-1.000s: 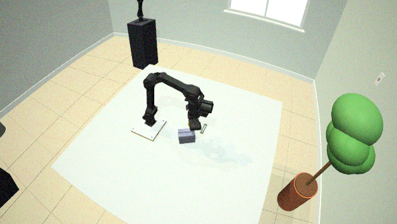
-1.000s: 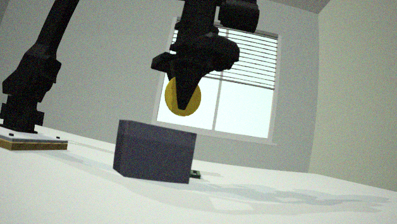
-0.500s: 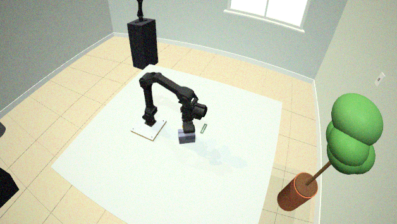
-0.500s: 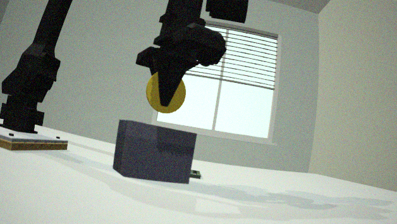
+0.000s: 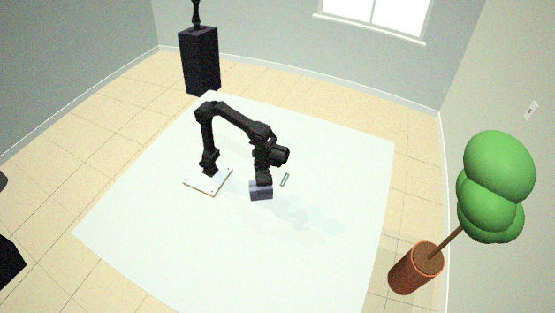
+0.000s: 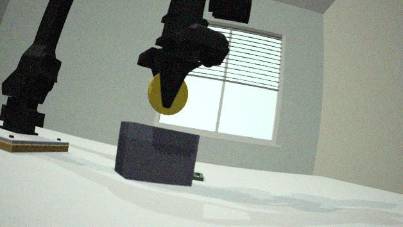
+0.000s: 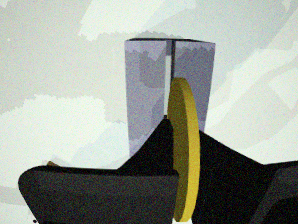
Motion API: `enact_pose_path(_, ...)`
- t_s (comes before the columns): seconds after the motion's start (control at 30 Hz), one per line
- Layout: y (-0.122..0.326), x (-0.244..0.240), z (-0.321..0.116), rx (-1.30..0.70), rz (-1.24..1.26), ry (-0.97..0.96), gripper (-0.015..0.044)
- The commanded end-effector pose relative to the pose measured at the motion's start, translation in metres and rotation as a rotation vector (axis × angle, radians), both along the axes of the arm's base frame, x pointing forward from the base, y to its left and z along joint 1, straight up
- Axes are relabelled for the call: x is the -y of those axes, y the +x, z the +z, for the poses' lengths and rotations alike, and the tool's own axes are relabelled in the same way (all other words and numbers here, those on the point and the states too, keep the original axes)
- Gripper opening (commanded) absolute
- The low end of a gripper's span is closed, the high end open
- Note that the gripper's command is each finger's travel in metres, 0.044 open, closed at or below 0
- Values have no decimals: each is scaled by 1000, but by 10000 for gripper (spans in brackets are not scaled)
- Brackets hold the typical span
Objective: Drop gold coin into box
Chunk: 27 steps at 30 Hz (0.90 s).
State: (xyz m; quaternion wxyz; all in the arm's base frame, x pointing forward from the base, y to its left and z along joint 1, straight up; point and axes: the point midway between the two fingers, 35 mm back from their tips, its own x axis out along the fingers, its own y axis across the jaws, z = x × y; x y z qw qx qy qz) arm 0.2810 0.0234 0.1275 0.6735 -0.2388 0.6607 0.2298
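Gripper (image 5: 261, 181) (image 6: 167, 104) (image 7: 170, 125) is being kept nearly shut, w/ only the coin's thickness being left btwn fingers. Coin (image 6: 154, 96) (image 7: 181, 97) is being pinched face-on from both sides, upright on edge, its lower rim being left exposed below the tips in ext. view. Coin + gripper are being held above the grey box (image 5: 261, 193) (image 6: 157, 157) (image 7: 145, 90), a gap being shown btwn coin & lid in ext. view; box isn't being touched. In wrist view, slot (image 7: 173, 56) is being partly hidden by coin, w/ both being seen roughly lined up; exact alignment can't be told. Green holder (image 5: 283, 179) (image 6: 199, 179) is being seen near box, coin-free.
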Motion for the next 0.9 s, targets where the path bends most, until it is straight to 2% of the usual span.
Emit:
enact_pose_path(0.0,-1,2,0,1,-3,-1,0)
enact_pose_path(0.87,-3,4,-4,1,-2,0,0)
